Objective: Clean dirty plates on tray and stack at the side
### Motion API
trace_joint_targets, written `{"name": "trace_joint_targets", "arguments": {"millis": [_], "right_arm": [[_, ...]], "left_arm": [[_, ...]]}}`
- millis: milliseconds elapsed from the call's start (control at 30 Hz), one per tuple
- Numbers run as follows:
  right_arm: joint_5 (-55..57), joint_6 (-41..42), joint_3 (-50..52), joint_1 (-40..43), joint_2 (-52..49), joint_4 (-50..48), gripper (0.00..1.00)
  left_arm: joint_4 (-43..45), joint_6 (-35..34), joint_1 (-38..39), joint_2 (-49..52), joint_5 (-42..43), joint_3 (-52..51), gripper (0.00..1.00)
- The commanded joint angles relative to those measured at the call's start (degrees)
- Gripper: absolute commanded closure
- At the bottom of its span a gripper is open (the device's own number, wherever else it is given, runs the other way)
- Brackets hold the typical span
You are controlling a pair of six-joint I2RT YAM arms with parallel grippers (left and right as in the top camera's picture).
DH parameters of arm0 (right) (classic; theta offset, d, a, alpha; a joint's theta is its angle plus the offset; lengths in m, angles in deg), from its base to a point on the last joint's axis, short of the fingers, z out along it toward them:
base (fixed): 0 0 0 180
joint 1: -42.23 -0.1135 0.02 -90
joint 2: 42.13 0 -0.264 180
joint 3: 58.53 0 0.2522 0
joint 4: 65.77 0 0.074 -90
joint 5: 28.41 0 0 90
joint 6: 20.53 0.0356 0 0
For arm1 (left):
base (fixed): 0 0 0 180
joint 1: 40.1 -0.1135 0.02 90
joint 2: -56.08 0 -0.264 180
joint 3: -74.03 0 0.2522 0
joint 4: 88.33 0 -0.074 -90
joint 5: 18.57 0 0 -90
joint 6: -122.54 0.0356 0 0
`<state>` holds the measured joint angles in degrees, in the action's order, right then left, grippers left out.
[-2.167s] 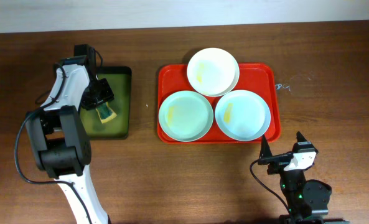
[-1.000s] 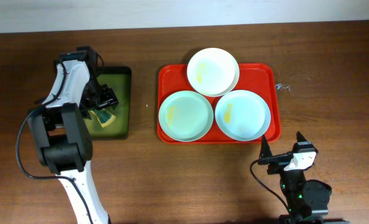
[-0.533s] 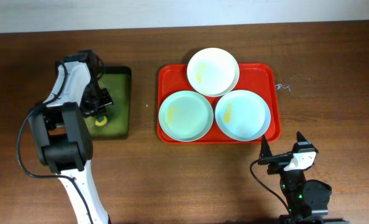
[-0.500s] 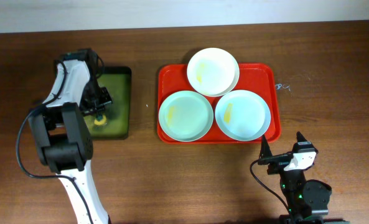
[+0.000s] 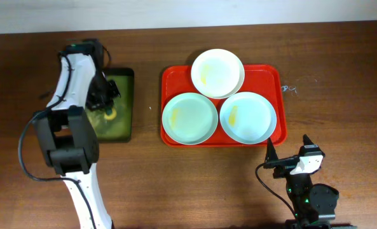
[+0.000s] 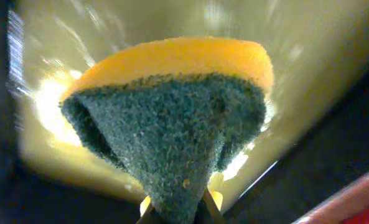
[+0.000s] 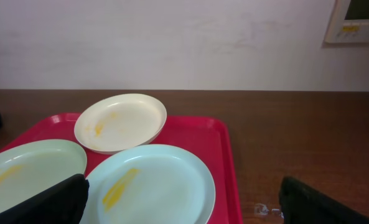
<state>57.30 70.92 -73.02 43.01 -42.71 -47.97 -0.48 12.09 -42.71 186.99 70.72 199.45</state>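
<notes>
Left hand [image 5: 105, 103]: is hanging over the green tray, well to the left of the tray, and is pinching the sponge by its lower edge.
Sponge [image 6: 172, 112]: is showing a yellow body and a dark green scouring face in the left wrist view; whether it is touching the green tray's floor cannot be told.
Green tray [image 5: 126, 83]: is lying on the bench left of the tray, apart from it, its floor glistening wet.
Tray [image 5: 271, 73]: is lying flat, red, near the bench's middle, carrying all three plates.
Left blue plate [image 5: 189, 118]: is sitting in the tray's near left part, bearing a faint yellowish smear.
White plate [image 5: 217, 73]: is sitting at the tray's far edge, smeared yellow on its left side.
Right blue plate [image 5: 248, 117]: is sitting in the tray's near right part, bearing a yellow streak.
Right hand [image 5: 287, 147]: is hovering just off the tray's near right corner, its fingers spread and gripping nothing.
Bench [image 5: 341, 95]: is showing dark brown wood on every side of the tray.
</notes>
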Motion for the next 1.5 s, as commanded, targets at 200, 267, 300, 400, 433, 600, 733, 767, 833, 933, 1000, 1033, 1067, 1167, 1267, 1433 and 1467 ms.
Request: {"name": "trace_joint_targets", "arguments": {"millis": [200,267,300,400,433,600,733,767,833,933,1000,1033,1067,1167,1267,1433,1467], "right_arm": [[0.28,0.02,0.42,0.37,0.37,0.17,0.01],[0.28,0.02,0.42,0.37,0.37,0.17,0.02],[0.28,0.02,0.42,0.37,0.37,0.17,0.02],[0.28,0.02,0.42,0.37,0.37,0.17,0.02],[0.28,0.02,0.42,0.37,0.37,0.17,0.02],[0.28,0.02,0.42,0.37,0.37,0.20,0.02],[0.28,0.02,0.42,0.37,0.37,0.17,0.02],[0.28,0.02,0.42,0.37,0.37,0.17,0.02],[0.28,0.02,0.42,0.37,0.37,0.17,0.02],[0.28,0.02,0.42,0.37,0.37,0.17,0.02],[0.28,0.02,0.42,0.37,0.37,0.17,0.02],[0.28,0.02,0.42,0.37,0.37,0.17,0.02],[0.28,0.02,0.42,0.37,0.37,0.17,0.02],[0.28,0.02,0.42,0.37,0.37,0.17,0.02],[0.28,0.02,0.42,0.37,0.37,0.17,0.02],[0.28,0.02,0.42,0.37,0.37,0.17,0.02],[0.28,0.02,0.42,0.37,0.37,0.17,0.02]], "left_arm": [[-15.34,0.76,1.73,-6.32,6.64,25.16,1.00],[-16.28,0.76,5.42,-8.22,8.66,25.42,1.00],[-16.76,0.79,7.15,-8.22,8.63,25.29,1.00],[-12.59,0.61,16.15,-8.04,8.68,18.21,1.00],[-9.38,0.09,18.69,-8.04,8.66,15.02,1.00],[10.32,-4.48,29.14,-8.04,8.37,-2.29,1.00],[21.55,-11.54,35.36,-8.04,0.83,-12.39,1.00],[22.49,-12.83,36.20,-8.04,-1.18,-13.60,1.00],[23.15,-13.22,37.00,-8.04,-2.86,-14.64,1.00],[23.69,-13.42,37.03,-8.04,-3.45,-15.10,0.96],[23.63,-13.42,37.03,-8.04,-3.32,-15.10,0.45],[23.63,-13.40,37.03,-8.04,-3.19,-15.10,0.11],[23.52,-13.40,37.03,-8.07,-3.19,-15.08,0.05],[21.22,-13.40,36.22,-9.51,-3.17,-13.97,0.03],[15.98,-13.40,33.83,-14.64,-3.17,-9.68,0.03],[10.05,-13.40,26.84,-28.30,-4.26,-6.82,0.00],[8.15,-13.38,24.65,-31.04,-5.79,-6.82,0.00]]}}
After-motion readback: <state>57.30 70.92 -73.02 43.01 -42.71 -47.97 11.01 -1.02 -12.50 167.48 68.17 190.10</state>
